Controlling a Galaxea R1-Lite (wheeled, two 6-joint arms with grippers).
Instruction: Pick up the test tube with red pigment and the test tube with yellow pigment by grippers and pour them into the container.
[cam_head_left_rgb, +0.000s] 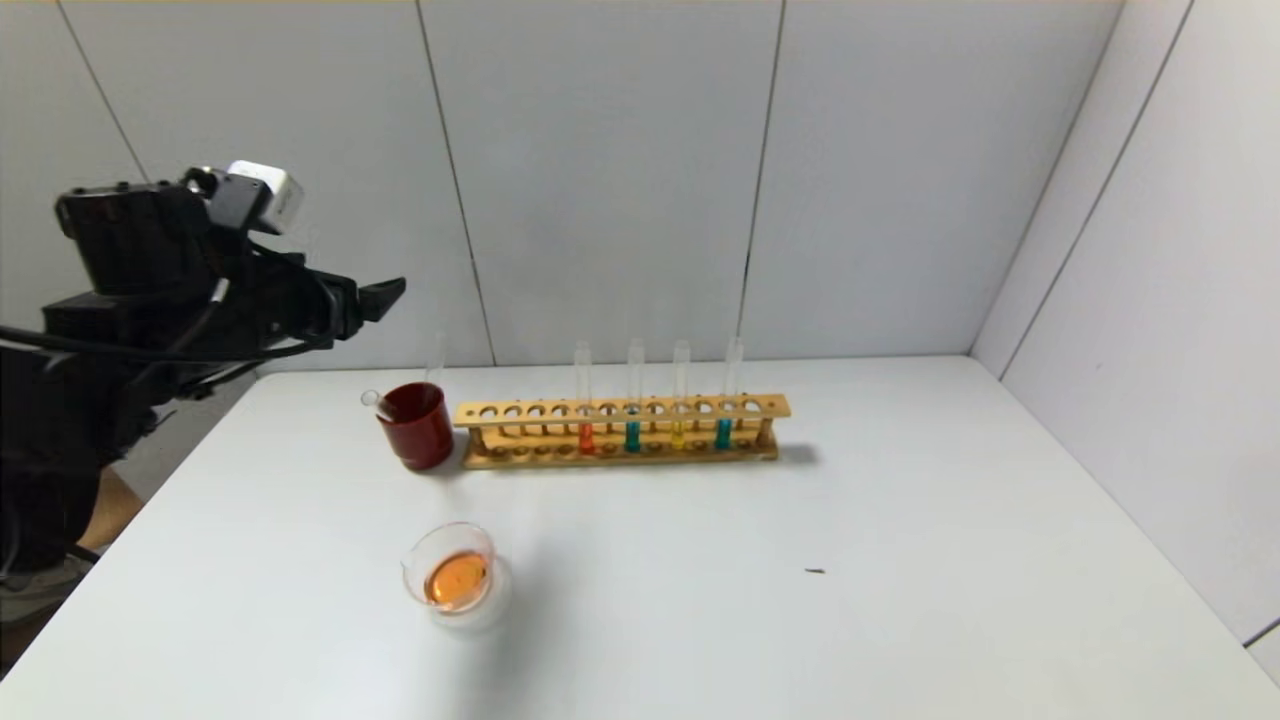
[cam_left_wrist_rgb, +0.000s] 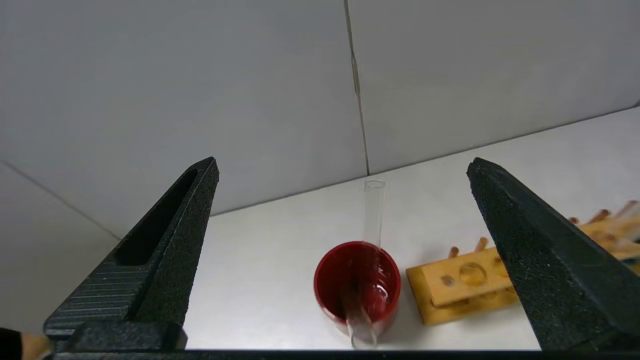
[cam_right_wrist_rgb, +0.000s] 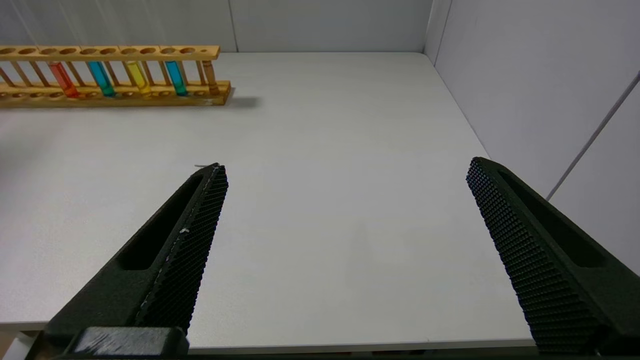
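Dish w/ orange liquid sits near table front; red & yellow tubes in rack. We see left tool open, empty, above red cup holding two empty tubes; right tool open, empty.

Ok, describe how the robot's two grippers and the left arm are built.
The left gripper has two black, tapered, wedge-shaped fingers with a grainy surface and a slot along the outer side. The right gripper matches, its inner faces finely dotted. The left arm is black and boxy, with black cables and a whitish block on top.
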